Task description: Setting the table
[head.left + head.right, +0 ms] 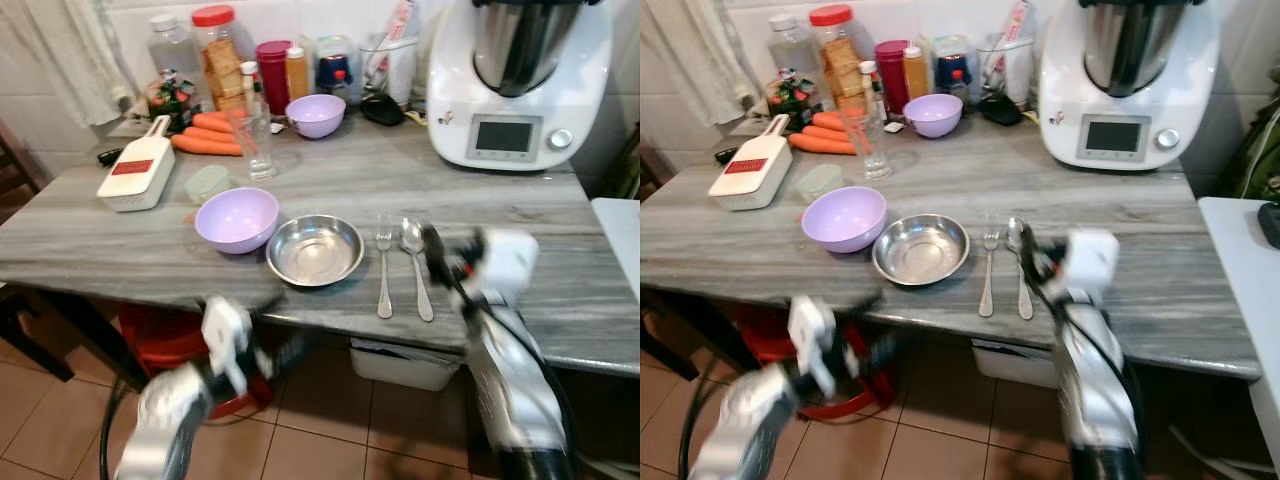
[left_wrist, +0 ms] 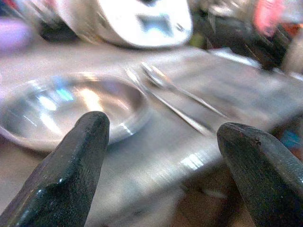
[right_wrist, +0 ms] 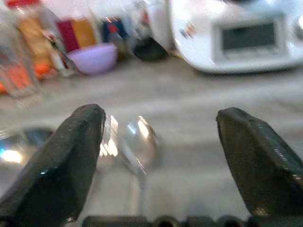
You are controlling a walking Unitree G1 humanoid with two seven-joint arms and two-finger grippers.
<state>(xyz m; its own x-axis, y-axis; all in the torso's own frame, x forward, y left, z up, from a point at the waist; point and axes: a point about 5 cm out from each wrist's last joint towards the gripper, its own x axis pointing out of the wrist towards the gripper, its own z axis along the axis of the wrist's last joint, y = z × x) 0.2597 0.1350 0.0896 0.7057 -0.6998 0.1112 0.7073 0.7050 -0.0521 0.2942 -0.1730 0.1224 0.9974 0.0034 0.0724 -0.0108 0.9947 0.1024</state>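
Fingers of our right gripper (image 3: 158, 156) stand apart above the spoon (image 1: 415, 262); our left gripper (image 2: 163, 165) is spread too, low before the empty steel bowl (image 1: 314, 250).

left arm (image 1: 165, 410): silver, raised below the tabletop's near edge, blurred | left gripper (image 2: 163, 156): black fingers (image 2: 71, 175) spread wide, nothing between them | right arm (image 1: 515, 385): reaches up over the near edge | right gripper (image 3: 161, 156): fingers (image 3: 258, 156) wide apart, empty, above the tabletop
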